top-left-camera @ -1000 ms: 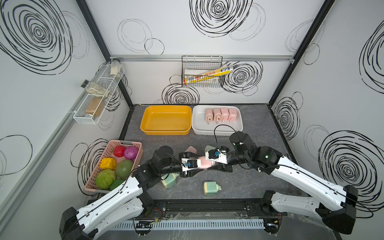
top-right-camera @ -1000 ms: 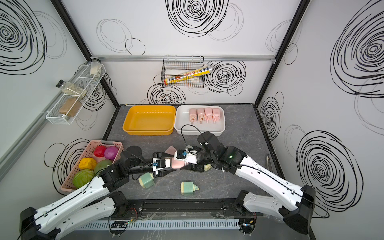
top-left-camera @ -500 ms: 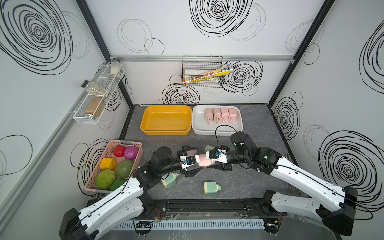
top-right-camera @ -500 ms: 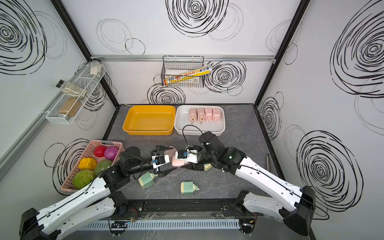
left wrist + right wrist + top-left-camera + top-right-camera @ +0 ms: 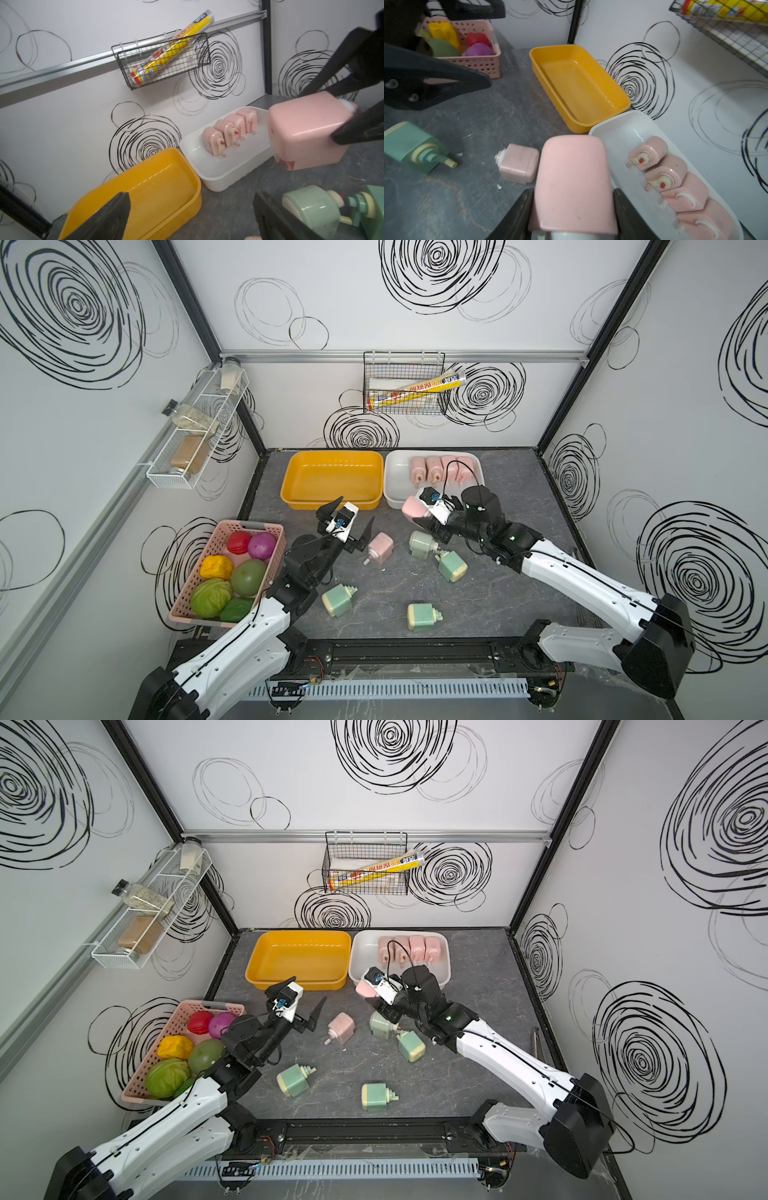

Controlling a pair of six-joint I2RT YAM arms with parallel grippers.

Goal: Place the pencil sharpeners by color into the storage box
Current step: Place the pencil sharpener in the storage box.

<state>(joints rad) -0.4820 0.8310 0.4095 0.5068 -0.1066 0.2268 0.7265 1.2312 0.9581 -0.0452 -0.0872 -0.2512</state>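
Since a second ago the left tool (image 5: 355, 509) has let go and drawn back, jaws spread wide. The right tool (image 5: 419, 508) alone pinches the pink sharpener (image 5: 411, 506), just short of the white tray (image 5: 392, 493) ahead of it; handover looks done, drop-in next.

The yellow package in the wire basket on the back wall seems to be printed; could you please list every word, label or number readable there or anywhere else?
yellow package in the wire basket: red characters along its length, too small and blurred to read.
Its blue end label: white characters, blurred, unreadable.
Elsewhere: no lettering visible.
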